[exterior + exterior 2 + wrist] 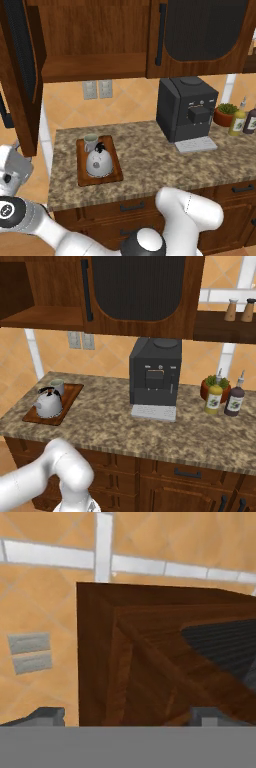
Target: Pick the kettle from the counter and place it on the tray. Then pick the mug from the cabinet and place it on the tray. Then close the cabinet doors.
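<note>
The pincer (128, 717) stands spread wide with nothing between its tips, close against a lower corner of the left cabinet door (150, 657), which hangs swung out from the cabinet (95, 55). The kettle (99, 161) and the mug (90, 142) already sit together on the tray (118, 167) at the left end of the worktop (150, 165), the mug just behind the kettle, so shutting the cabinet doors looks like the step in hand. To do it well, the arm should probably press flat on the door's outer face near its free edge and follow the hinge's arc, rather than prod the corner where the tips could slip off. The right door (200, 35) appears shut, or nearly so, with its bar handle (159, 35) by the opening.

A black coffee machine (187, 112) stands mid-worktop under the right door, well apart from the tray. Further right are a red plant pot (226, 115) and two bottles (224, 397). Two wall sockets (97, 89) sit on the tiles below the shelf. Nothing seems to lie in the door's swing path
</note>
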